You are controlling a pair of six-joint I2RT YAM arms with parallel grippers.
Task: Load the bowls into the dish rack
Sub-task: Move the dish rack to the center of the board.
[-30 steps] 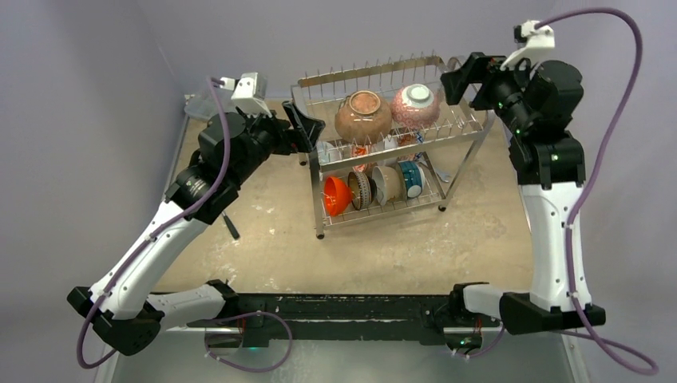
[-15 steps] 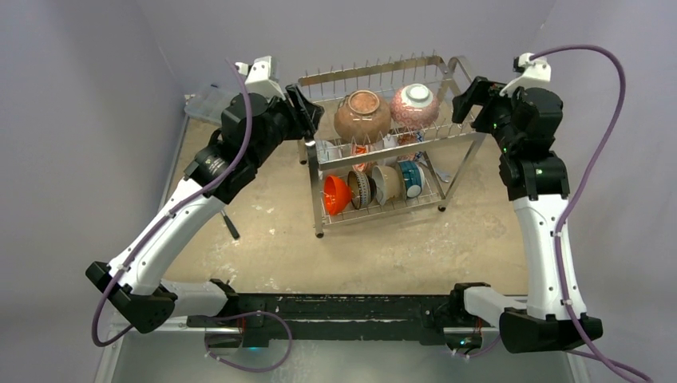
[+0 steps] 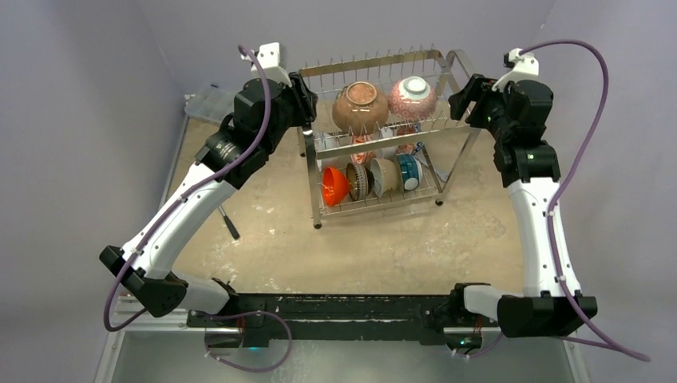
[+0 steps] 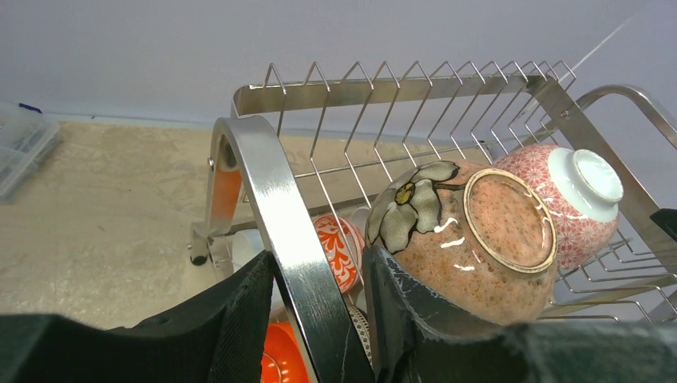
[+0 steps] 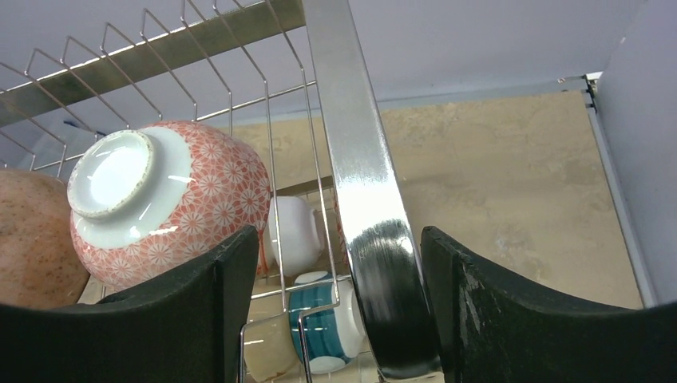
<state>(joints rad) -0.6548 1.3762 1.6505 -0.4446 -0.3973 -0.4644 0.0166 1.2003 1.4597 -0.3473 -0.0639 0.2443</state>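
Note:
The dish rack (image 3: 375, 144) stands mid-table with bowls on both tiers. A brown glazed bowl (image 3: 361, 106) and a red floral bowl (image 3: 412, 97) lie upside down on top. An orange bowl (image 3: 335, 185), a teal bowl (image 3: 409, 170) and others stand on edge below. My left gripper (image 3: 306, 97) is shut on the rack's left end handle (image 4: 271, 199), with both pads against the steel bar beside the brown bowl (image 4: 479, 239). My right gripper (image 3: 461, 97) straddles the right end handle (image 5: 359, 175), open, its left finger (image 5: 199, 311) well apart from the bar.
A clear plastic box (image 3: 206, 104) sits at the back left corner of the table. A short dark tool (image 3: 230, 226) lies on the table left of the rack. Grey walls close in behind and on both sides.
Both arms swung inward to the rack's end handles. The left jaws closed on the left handle, the right jaws narrowed around the right one. The rack shifted slightly toward the back.

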